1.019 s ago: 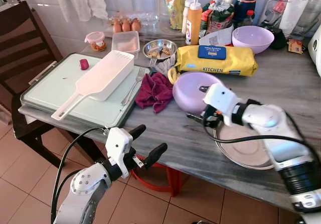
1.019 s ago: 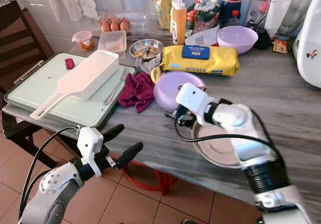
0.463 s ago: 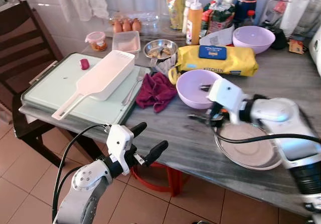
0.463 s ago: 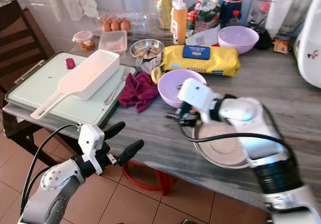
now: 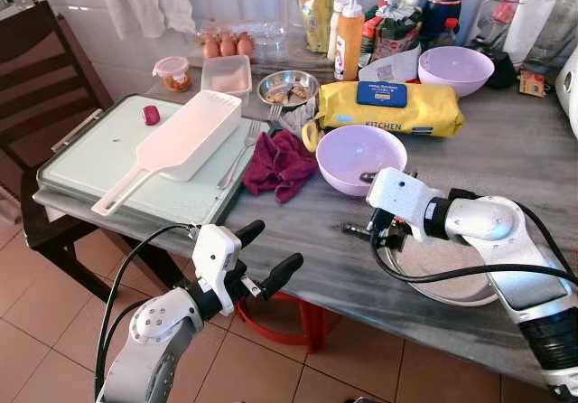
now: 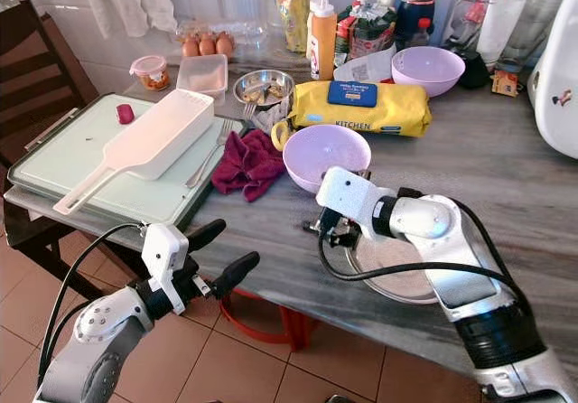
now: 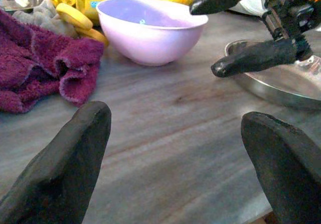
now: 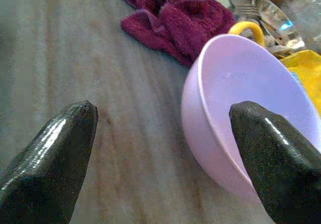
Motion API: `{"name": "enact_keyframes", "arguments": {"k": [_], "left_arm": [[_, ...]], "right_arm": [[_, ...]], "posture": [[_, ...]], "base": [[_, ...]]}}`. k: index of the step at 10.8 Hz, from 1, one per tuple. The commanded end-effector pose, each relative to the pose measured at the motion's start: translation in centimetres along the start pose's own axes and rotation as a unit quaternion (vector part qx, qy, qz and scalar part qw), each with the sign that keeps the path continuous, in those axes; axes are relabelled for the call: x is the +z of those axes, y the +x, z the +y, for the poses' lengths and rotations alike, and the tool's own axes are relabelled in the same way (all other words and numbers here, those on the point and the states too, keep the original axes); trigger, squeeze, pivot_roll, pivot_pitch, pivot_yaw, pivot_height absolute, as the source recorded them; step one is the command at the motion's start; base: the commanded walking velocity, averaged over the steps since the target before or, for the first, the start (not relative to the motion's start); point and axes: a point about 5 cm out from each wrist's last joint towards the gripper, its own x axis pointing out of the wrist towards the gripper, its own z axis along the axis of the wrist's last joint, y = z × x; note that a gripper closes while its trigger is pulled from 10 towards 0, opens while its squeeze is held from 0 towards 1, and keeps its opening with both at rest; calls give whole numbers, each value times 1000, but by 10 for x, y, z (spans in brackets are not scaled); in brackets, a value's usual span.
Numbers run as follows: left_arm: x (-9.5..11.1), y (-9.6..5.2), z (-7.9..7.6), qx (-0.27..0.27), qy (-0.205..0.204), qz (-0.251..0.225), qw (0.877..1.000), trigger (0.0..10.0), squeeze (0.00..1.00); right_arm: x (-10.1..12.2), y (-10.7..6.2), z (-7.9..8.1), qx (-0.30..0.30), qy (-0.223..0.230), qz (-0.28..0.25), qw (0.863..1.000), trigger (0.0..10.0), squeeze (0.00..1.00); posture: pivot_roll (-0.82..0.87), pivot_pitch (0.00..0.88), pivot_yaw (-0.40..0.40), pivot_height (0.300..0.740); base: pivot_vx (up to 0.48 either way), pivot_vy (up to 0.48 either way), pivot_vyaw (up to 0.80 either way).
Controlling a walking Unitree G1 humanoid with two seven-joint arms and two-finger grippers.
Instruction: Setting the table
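Lilac plastic bowl (image 5: pixel 360 157) is sitting around the middle of the grey table; right gripper (image 5: pixel 366 230) beside it, fingers apart; left gripper (image 5: pixel 264 257) also spread.

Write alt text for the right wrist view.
The right claw is open above a grey marbled tabletop, one black finger beside the rim of a lilac bowl. Beyond lie a crumpled maroon cloth and a yellow handle.

Grey marble-look table (image 5: pixel 506 150), dark wooden chair (image 5: pixel 36 69), terracotta floor tiles (image 5: pixel 36 331), white-tiled wall (image 5: pixel 108 51).
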Motion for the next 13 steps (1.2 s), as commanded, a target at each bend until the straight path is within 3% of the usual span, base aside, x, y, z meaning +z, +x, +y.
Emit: {"name": "enact_keyframes", "arguments": {"k": [1,2,3,4,5,6,7,13], "left_arm": [[-4,-2,2,2,0,12,1000,10000,0],[-4,-2,2,1,0,11,1000,10000,0],[-5,-2,2,1,0,12,1000,10000,0],[-5,-3,2,1,0,12,1000,10000,0],[-6,-4,1,1,0,13,1000,10000,0],[-6,-5,2,2,0,13,1000,10000,0],[-7,-5,1,2,0,13,1000,10000,0],[-7,-7,3,4,2,17,1000,10000,0]], "right_arm": [[-5,3,3,-1,-5,9,1000,10000,0],[-7,4,-2,-19,-15,13,1000,6627,0],[-7,5,-4,-26,-21,14,999,4000,0],[-8,8,-8,-34,-28,15,999,4078,0],[-9,8,-9,-35,-36,16,999,3059,0],[-11,11,-11,-35,-46,18,998,1176,0],[-12,12,-12,-32,-48,18,998,0,0],[-16,11,-22,-35,-54,20,998,0,0]], "posture": [[-94,98,94,740],[-92,99,94,740],[-92,98,94,740],[-89,97,94,740],[-89,97,94,740],[-85,93,93,740],[-83,95,91,740],[-80,96,94,740]], "base": [[0,0,0],[0,0,0],[0,0,0],[0,0,0],[0,0,0],[0,0,0],[0,0,0],[0,0,0]]}}
